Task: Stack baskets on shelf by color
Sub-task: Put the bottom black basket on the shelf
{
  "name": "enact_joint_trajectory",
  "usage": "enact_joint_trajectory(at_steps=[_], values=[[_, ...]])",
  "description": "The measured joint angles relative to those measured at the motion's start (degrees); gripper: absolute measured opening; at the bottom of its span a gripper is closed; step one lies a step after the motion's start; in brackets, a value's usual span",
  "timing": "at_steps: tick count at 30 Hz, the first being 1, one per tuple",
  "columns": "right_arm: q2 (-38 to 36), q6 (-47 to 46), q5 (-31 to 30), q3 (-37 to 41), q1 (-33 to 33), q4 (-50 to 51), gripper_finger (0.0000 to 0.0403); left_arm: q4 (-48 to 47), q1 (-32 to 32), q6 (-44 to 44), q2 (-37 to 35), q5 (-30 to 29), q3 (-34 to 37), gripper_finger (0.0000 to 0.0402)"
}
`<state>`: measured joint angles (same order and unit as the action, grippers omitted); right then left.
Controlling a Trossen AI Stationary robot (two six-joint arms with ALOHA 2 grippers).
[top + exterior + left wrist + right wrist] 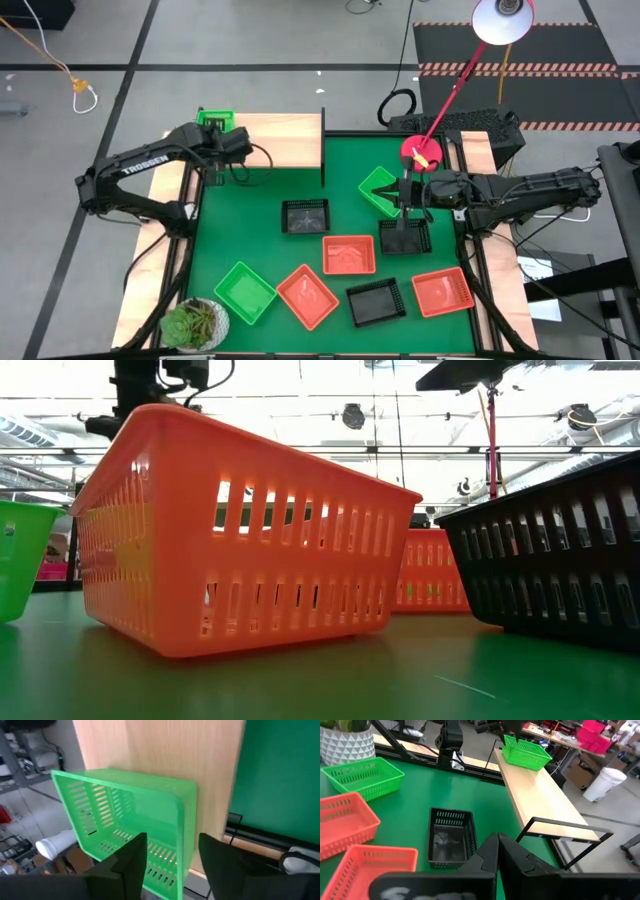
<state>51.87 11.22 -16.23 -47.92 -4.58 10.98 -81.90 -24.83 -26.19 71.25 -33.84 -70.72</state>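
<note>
One green basket (215,120) (125,815) sits on the far left end of the wooden shelf (285,140) (200,760). My left gripper (226,137) (172,842) is open over the basket's near corner. One finger is above the basket's inside and the other is outside it. My right gripper (404,198) (497,851) is shut. It hovers between a second green basket (380,188) and a black basket (405,236) on the mat. The other baskets lie on the mat: black (305,215) (450,837), red (348,253), red (307,295), green (243,290) (362,777), black (375,300), red (441,290). My left gripper straddles the green basket's corner wall (185,835), coming at it from above at a slant. I cannot tell whether either finger touches it. The basket rests flat on the shelf.
A potted plant (195,322) stands at the mat's near left corner. A red lamp base (420,150) stands at the far right. The shelf's black leg frame (565,835) stands at its right end. In the low view a red basket (240,530) and a black one (560,550) block most of the scene.
</note>
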Motion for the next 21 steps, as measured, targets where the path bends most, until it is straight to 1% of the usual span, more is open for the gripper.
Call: enact_joint_trajectory(at_steps=[2, 5, 8, 12, 17, 19, 21], values=[[0.23, -1.63, 0.04, 0.0, -0.02, 0.05, 0.0, -0.08, 1.95, 2.1, -1.19, 0.0, 0.0, 0.0195], [0.58, -5.25, 1.71, -0.01, -0.65, 0.4, 0.0008, 0.35, 5.29, 6.48, -2.88, 0.1, 0.0, 0.0201], [1.49, -9.95, 2.99, -0.02, -2.46, 0.46, 0.0024, 2.3, 8.79, 13.44, -4.59, 0.36, 0.0, 0.0202], [3.42, -16.54, 2.95, -0.02, -6.41, 0.42, 0.0054, 6.13, 13.35, 24.31, -6.63, 1.35, -0.02, 0.0202], [7.26, -24.45, 3.0, -0.56, -12.49, 1.12, 0.0093, 13.63, 20.04, 34.69, -7.8, 2.74, -0.04, 0.0202], [9.06, -27.72, 3.0, -1.81, -14.8, 3.27, 0.0106, 18.35, 23.44, 35.98, -7.73, 2.75, -0.04, 0.0202], [10.99, -30.97, 3.25, -3.5, -17.25, 7.56, 0.0115, 23.61, 26.6, 35.58, -7.1, 2.29, -0.05, 0.0202]])
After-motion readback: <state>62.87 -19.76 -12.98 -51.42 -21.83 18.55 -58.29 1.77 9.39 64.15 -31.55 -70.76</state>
